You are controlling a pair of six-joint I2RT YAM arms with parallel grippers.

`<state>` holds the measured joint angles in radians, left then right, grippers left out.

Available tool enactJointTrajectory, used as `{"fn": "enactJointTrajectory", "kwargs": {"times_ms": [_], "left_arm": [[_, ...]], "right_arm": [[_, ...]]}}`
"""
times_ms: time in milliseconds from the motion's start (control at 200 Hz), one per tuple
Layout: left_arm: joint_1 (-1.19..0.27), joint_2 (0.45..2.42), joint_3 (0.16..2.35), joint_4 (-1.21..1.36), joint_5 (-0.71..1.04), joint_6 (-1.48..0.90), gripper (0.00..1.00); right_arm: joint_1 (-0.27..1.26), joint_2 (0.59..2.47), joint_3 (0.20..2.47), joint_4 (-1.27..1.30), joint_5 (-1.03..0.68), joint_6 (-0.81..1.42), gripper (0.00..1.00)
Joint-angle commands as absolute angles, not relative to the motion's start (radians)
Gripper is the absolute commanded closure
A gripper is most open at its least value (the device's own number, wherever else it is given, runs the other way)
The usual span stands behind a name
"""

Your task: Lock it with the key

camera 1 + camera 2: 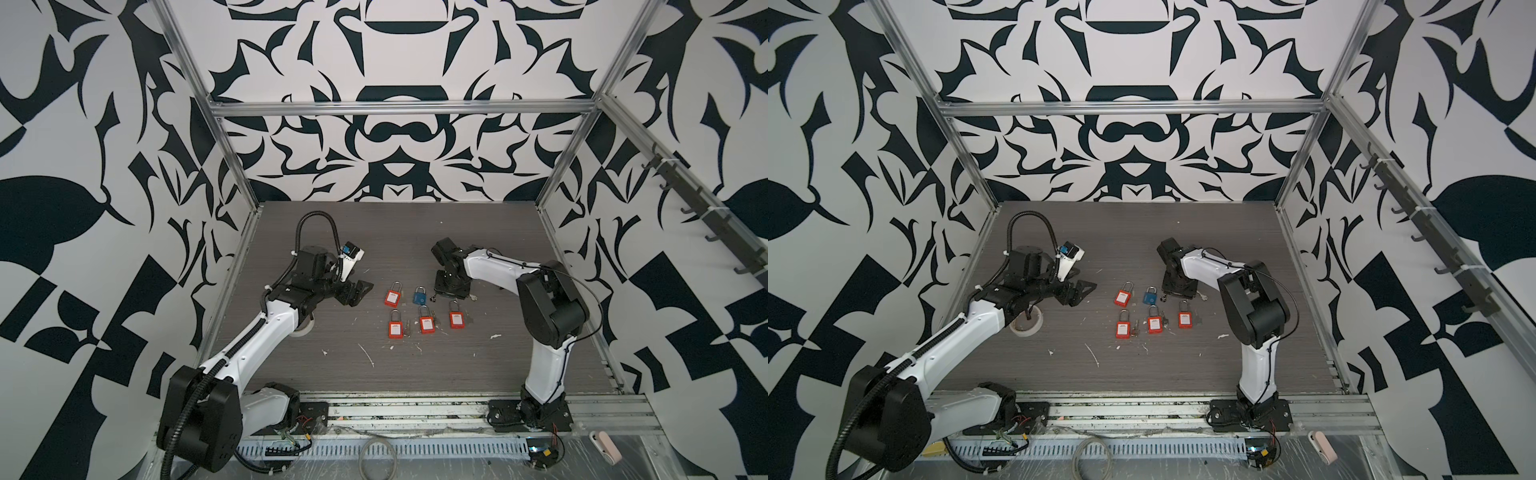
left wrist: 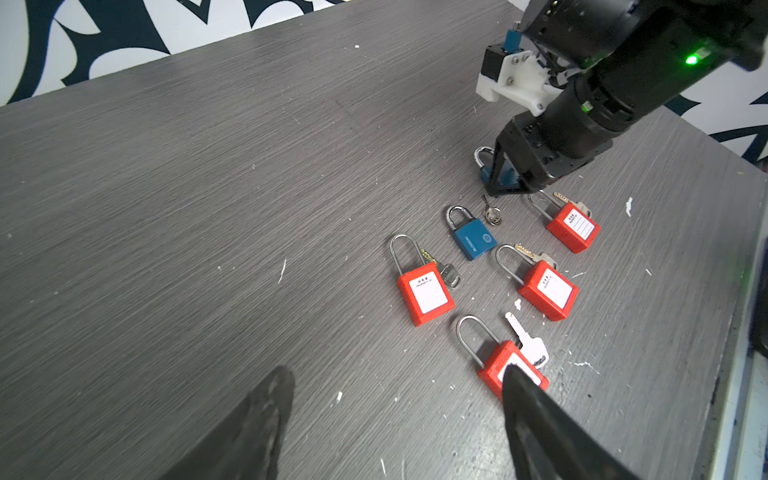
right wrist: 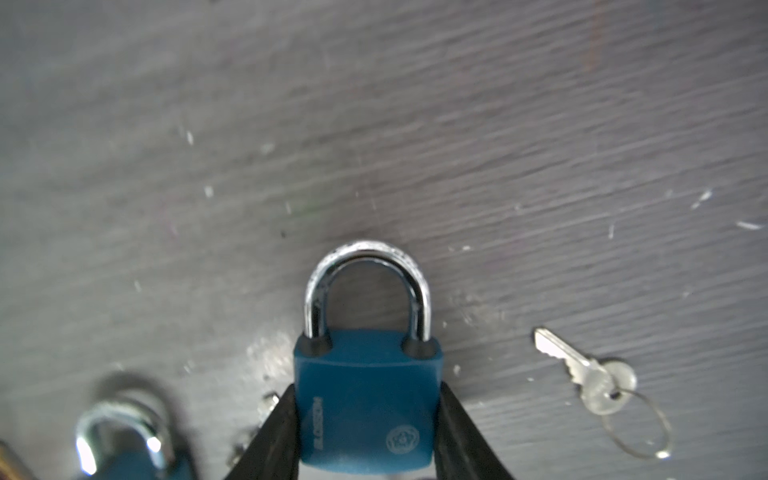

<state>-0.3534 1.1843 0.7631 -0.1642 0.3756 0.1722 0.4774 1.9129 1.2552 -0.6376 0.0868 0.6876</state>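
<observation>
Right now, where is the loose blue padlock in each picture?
In a top view: loose blue padlock, back row, beside a red padlock.
In a top view: same place.
Left wrist: middle of the cluster.
Right wrist: blurred, at the frame edge.
Shared landmark: right gripper holding a second blue padlock.

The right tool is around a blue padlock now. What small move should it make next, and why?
Probably lift it slightly. The right tool has its fingers against both sides of the blue padlock, which lies flat on the table. The ringed key lies loose beside it, and the left tool is open, so it seems free to fetch that key.
</observation>
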Motion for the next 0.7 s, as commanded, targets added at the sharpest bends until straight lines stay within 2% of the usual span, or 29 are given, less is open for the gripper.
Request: {"fn": "enactJointTrajectory", "kwargs": {"times_ms": [0, 65, 170, 320, 355, 410, 465, 485, 560, 640, 695], "left_arm": [[-0.351, 1.146, 0.746, -0.191, 0.352, 0.156, 0.19], [-0.351, 1.132, 0.74, -0.195, 0.34, 0.153, 0.2], [-0.348, 1.103, 0.716, -0.179, 0.317, 0.143, 0.19], [-0.31, 1.07, 0.671, -0.104, 0.296, 0.093, 0.16], [-0.295, 1.065, 0.66, -0.082, 0.302, 0.08, 0.16], [-0.268, 1.059, 0.642, -0.05, 0.295, 0.056, 0.16], [-0.236, 1.05, 0.618, -0.011, 0.262, 0.038, 0.16], [-0.224, 1.047, 0.605, 0.005, 0.24, 0.028, 0.11], [-0.156, 1.04, 0.547, 0.1, 0.183, -0.022, 0.08], [-0.072, 1.067, 0.486, 0.216, 0.128, -0.082, 0.06], [-0.038, 1.103, 0.461, 0.277, 0.094, -0.09, 0.04]], "right_arm": [[0.472, 1.897, 1.224, -0.672, 0.048, 0.571, 0.63], [0.472, 1.888, 1.22, -0.672, 0.044, 0.542, 0.6], [0.472, 1.837, 1.212, -0.647, 0.073, 0.498, 0.46], [0.472, 1.732, 1.258, -0.591, 0.121, 0.39, 0.33], [0.472, 1.707, 1.273, -0.583, 0.15, 0.365, 0.26], [0.47, 1.66, 1.282, -0.557, 0.183, 0.328, 0.03], [0.463, 1.6, 1.261, -0.51, 0.29, 0.29, 0.02], [0.462, 1.571, 1.237, -0.476, 0.326, 0.274, 0.02], [0.442, 1.448, 1.084, -0.296, 0.443, 0.199, 0.01], [0.355, 1.343, 0.875, -0.043, 0.358, 0.079, 0.01], [0.27, 1.308, 0.773, 0.055, 0.275, 0.085, 0.0]]}}
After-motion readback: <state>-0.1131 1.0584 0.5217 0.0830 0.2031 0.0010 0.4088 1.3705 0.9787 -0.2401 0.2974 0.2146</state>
